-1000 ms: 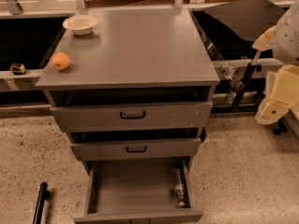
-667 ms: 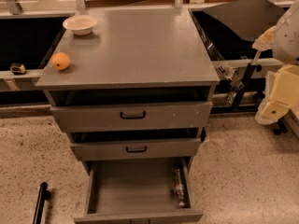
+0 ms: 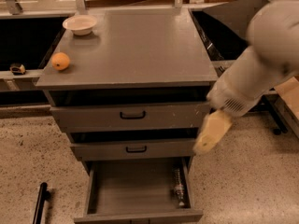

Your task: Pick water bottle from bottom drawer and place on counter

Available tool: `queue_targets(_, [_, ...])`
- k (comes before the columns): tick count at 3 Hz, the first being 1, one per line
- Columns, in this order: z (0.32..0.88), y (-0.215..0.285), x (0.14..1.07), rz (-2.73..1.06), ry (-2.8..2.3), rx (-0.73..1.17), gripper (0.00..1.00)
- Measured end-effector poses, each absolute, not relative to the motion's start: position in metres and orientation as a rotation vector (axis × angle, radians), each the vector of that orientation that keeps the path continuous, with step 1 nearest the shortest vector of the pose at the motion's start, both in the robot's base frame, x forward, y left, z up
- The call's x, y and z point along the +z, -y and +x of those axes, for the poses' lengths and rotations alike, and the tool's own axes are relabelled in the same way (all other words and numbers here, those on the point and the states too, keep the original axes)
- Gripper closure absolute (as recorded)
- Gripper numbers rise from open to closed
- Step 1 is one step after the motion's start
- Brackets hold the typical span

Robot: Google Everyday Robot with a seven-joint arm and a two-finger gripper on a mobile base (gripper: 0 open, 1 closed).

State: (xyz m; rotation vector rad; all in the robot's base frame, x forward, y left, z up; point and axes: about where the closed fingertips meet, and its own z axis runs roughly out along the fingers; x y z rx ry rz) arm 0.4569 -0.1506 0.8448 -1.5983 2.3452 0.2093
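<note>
The water bottle (image 3: pixel 179 187) is clear and ribbed. It lies lengthwise along the right wall of the open bottom drawer (image 3: pixel 133 192). The grey counter (image 3: pixel 140 45) tops the cabinet above it. My gripper (image 3: pixel 211 132), cream-coloured at the end of the white arm (image 3: pixel 261 59), hangs at the right end of the middle drawer (image 3: pixel 135 149). It is above and a little right of the bottle and apart from it.
An orange (image 3: pixel 60 60) and a white bowl (image 3: pixel 80 24) sit on the counter's left side. The top drawer (image 3: pixel 132 115) stands slightly out. A black tilted tray (image 3: pixel 224 17) is at the right. A black bar (image 3: pixel 39 204) lies on the speckled floor at lower left.
My arm has swung in from the far right and down. The gripper now hangs by the middle drawer's right end. The bottle, orange and bowl have not moved.
</note>
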Motion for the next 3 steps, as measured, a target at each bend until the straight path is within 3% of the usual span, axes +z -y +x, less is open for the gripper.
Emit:
queue_targets(1, [0.455,0.134,0.778,-1.449,-2.388,0.352,0.00])
queue_targets(3, [0.485,0.143,0.753,-1.316,-2.406,0.332,0.00])
